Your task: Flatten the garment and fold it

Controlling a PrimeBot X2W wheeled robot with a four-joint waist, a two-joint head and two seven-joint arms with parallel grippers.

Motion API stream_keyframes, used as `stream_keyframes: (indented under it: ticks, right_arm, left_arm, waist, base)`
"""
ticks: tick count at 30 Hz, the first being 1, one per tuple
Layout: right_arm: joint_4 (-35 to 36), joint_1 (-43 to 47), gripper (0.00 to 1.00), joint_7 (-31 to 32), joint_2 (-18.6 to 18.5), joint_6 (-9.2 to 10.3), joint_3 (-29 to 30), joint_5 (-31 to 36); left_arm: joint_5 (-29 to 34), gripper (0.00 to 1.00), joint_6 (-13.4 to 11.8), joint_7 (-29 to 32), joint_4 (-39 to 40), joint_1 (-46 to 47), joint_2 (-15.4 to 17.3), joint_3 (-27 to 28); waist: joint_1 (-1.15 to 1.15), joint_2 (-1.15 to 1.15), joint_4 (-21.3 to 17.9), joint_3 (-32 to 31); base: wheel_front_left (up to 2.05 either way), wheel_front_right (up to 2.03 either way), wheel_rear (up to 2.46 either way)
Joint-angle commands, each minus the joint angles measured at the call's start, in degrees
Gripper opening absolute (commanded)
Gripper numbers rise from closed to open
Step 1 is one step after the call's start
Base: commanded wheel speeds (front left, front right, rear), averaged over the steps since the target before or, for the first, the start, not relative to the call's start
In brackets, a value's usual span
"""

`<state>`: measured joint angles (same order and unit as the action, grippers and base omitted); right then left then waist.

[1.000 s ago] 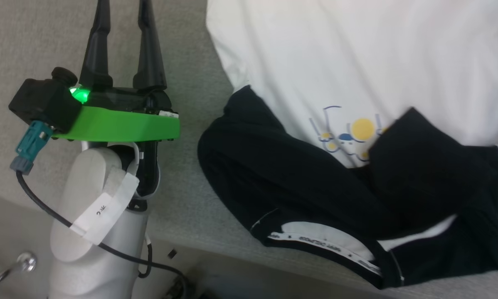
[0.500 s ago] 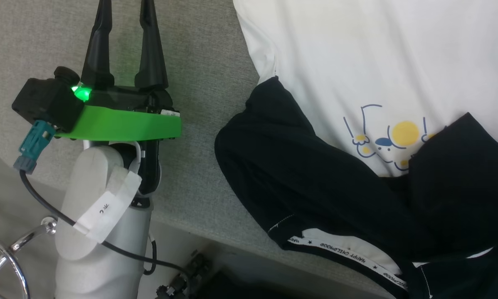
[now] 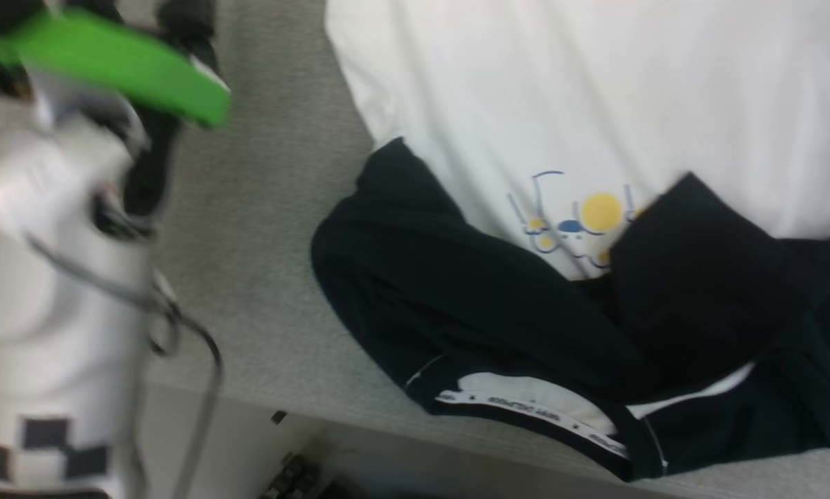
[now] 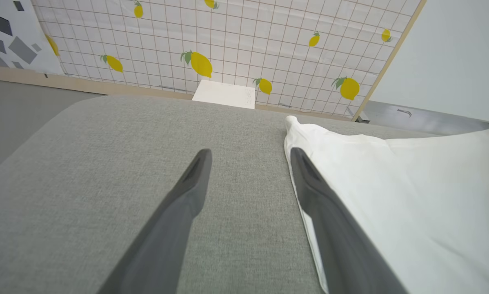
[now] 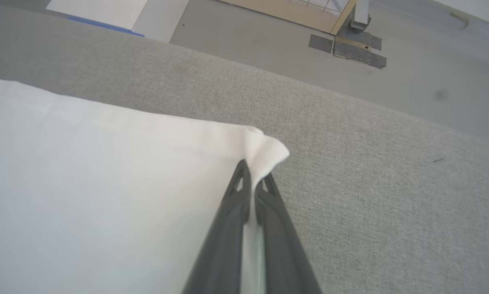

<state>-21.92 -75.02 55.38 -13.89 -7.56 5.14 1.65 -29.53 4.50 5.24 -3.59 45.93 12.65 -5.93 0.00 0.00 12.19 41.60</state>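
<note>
**Item:** the garment point(image 3: 595, 90), a white T-shirt with black sleeves point(image 3: 456, 291), a blue-line print point(image 3: 581, 218) with a yellow circle, and a lettered neck tape point(image 3: 526, 405).

**Location:** on the grey fabric worktop point(image 3: 269, 242), collar end at the near edge, white body running away from the robot.

**Condition:** white body mostly spread out. Both black sleeves lie bunched across the chest, one covering part of the print. Collar area rumpled.

**Right gripper** point(image 5: 253, 173): jaws pinched together on a white corner point(image 5: 269, 151) of the garment, cloth caught between the fingers.

**Left gripper** point(image 4: 250, 152): jaws wide, holding nothing. It is over bare worktop just beside the garment's white edge.

**Progress (judged):** early, still flattening. One corner is secured. The opposite corner is not yet taken, the sleeves still need drawing out, and no fold has been started.

**Change from a second ago:** in the head view the left arm's green bracket point(image 3: 124, 62) has moved to the upper left corner and is blurred, with its fingers past the top edge. The pale forearm point(image 3: 48, 277) looms larger. The garment lies much as it did.
</note>
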Motion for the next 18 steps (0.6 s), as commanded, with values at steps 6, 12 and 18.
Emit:
stream_keyframes:
  ticks: [6,12,18]
  right_arm:
    - [0.2,0.8,0.00,-4.3,3.0,0.08,-4.9,-3.9]
    - [0.9,0.4,0.00,-7.6,4.3,0.08,-10.6,-7.9]
    - [2.7,-0.1,0.00,-10.4,3.6,0.08,-15.8,-11.6]
  left_arm:
    - [-2.3,1.00,0.2,20.7,-7.1,16.3,6.6,-1.7]
    - [-1.3,1.00,-2.1,31.9,-14.9,27.7,8.4,-3.7]
    - [1.2,1.00,-3.8,36.8,-20.2,33.8,8.5,-6.4]
  waist:
    - [0.00,0.00,-8.4,0.4]
    - [0.00,0.00,-13.6,3.5]
    - [0.00,0.00,-16.7,5.9]
  base:
    - [0.00,0.00,0.00]
    - [0.00,0.00,0.00]
    - [0.00,0.00,0.00]
